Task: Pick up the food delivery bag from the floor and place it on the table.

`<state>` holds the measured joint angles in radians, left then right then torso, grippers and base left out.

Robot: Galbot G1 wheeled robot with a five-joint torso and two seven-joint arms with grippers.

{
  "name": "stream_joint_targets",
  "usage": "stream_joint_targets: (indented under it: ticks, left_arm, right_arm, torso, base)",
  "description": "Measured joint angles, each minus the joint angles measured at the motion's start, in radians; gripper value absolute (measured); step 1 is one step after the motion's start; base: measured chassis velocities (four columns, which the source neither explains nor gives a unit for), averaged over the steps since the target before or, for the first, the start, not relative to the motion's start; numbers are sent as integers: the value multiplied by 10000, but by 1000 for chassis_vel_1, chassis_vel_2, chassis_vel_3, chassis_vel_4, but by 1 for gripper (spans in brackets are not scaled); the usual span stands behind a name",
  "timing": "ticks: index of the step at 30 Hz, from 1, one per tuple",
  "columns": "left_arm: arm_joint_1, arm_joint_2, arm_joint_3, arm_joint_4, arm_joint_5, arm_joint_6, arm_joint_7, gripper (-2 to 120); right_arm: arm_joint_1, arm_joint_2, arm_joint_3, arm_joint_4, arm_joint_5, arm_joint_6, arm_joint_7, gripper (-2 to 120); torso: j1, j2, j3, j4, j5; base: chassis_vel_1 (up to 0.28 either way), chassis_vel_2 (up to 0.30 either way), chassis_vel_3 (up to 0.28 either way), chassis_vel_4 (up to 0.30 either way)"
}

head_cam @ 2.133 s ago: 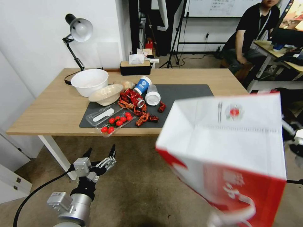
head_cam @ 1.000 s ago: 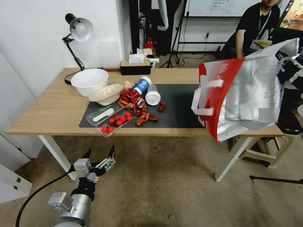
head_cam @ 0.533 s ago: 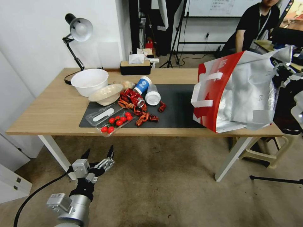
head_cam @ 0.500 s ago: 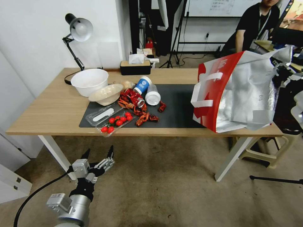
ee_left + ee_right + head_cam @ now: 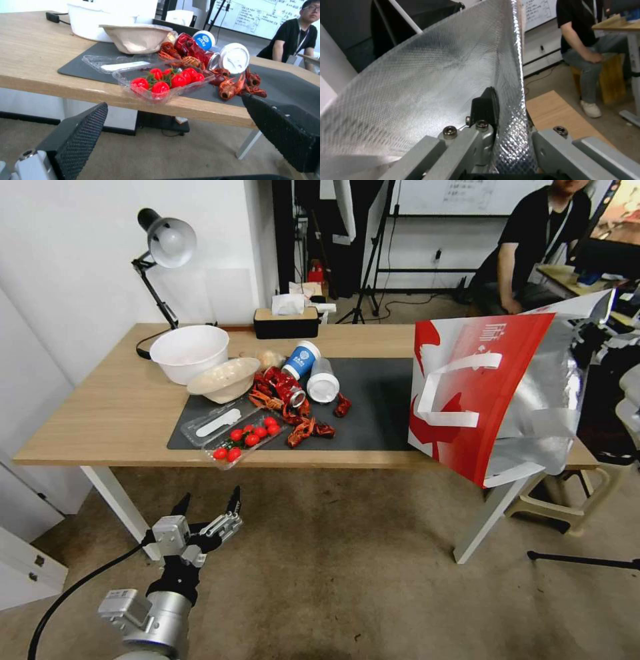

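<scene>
The food delivery bag (image 5: 477,400) hangs tilted over the right end of the table (image 5: 100,407), its red panel and white handles facing me and silver foil showing on its right. Its lower corner reaches past the table's front edge. I cannot tell whether it rests on the top. My right gripper (image 5: 508,110) is shut on the bag's foil-lined wall (image 5: 430,82) near the upper rim, largely hidden behind the bag in the head view. My left gripper (image 5: 207,510) hangs open and empty at about table height, in front of the table's left leg.
The dark mat (image 5: 380,380) holds a tomato tray (image 5: 243,440), crayfish (image 5: 293,413), two tipped cups (image 5: 313,370) and a paper bowl (image 5: 223,377). A white bowl (image 5: 189,352), lamp (image 5: 163,247) and tissue box (image 5: 287,320) stand farther back. A stool (image 5: 560,500) sits by the right leg.
The bag moved level from in front of me to the table's right end, then turned so its red panel faces me and its lower corner overhangs the front edge. The left arm stayed still.
</scene>
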<state>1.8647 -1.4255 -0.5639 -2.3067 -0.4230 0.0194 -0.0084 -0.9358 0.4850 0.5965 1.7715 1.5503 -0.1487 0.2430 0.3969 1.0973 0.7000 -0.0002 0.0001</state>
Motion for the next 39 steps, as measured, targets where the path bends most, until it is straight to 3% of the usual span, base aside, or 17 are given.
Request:
stream_joint_targets:
  ticks: [10,21,33,36,39]
  left_arm:
    - [-47,-17,-4,66,-16,-32,0,100]
    - [-36,-61,-18,81,-20,-32,0,100]
    - [-28,-36,-39,88,-65,-39,-10,100]
    - [-30,-32,-20,109,-64,-38,-9,100]
    - [-31,-12,-17,117,-71,-39,-10,100]
  right_arm:
    - [1147,-5,-882,-214,-445,-221,830,0]
    - [2727,131,-2404,-963,-652,-550,879,0]
    - [2988,397,-2759,-1096,-701,-635,1021,0]
    - [3043,401,-2824,-1144,-744,-594,1037,7]
    - [3186,398,-2924,-1193,-757,-564,1088,22]
  torso:
    - [0,0,0,0,0]
    - [0,-1,-1,2,-1]
    - [-1,-1,-1,1,-1]
    - [0,-1,-1,0,-1]
    - [-1,-1,-1,0,-1]
  base:
    - [0,0,0,0]
    - [0,0,0,0]
    - [0,0,0,0]
    - [0,0,0,0]
    - [0,0,0,0]
